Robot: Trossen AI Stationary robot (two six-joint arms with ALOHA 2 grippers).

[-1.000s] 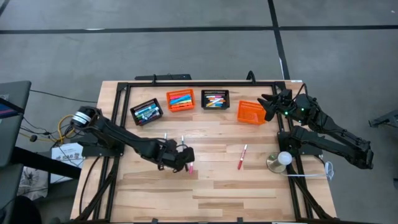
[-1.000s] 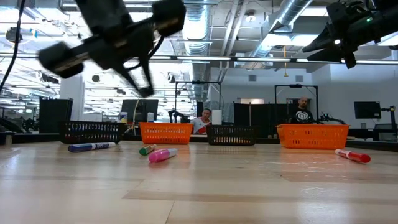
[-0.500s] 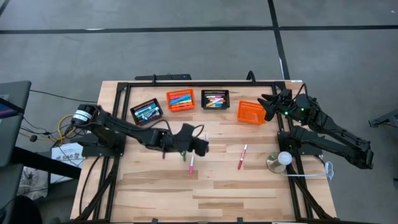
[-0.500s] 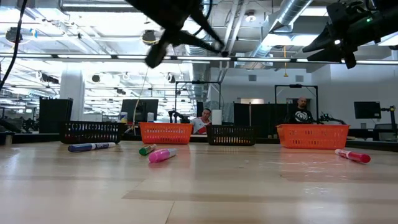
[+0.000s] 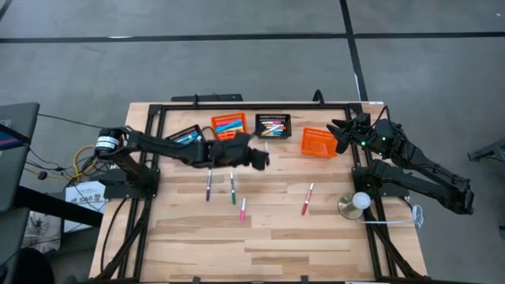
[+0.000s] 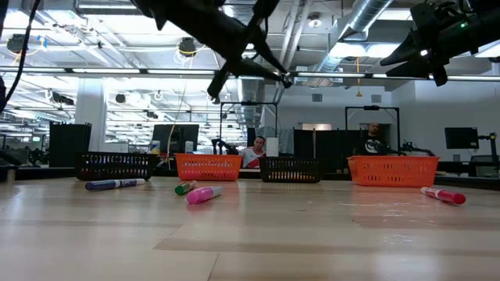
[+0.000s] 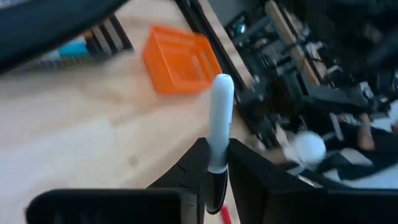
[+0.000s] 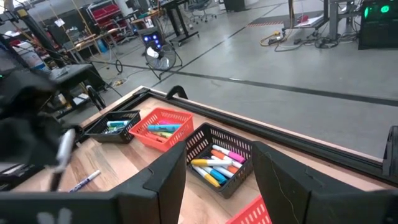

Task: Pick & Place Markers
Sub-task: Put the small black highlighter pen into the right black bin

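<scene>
The left pincer (image 5: 263,158) hangs above the worktop (image 5: 276,237), just in front of the black basket (image 5: 273,125) of markers, its fingers clamped on a white marker (image 7: 219,121) that stands out past the fingertips; the right pincer (image 5: 338,132) waits raised beside the empty orange basket (image 5: 319,142), fingers spread wide and holding nothing; four markers lie loose on the worktop in front of the black basket: purple (image 5: 208,187), green (image 5: 233,188), pink (image 5: 242,208), red (image 5: 307,199).

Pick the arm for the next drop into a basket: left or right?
Left. The left gripper is already shut on a white marker and hangs just short of the black basket. The right gripper waits open and empty beyond the orange basket.
</scene>
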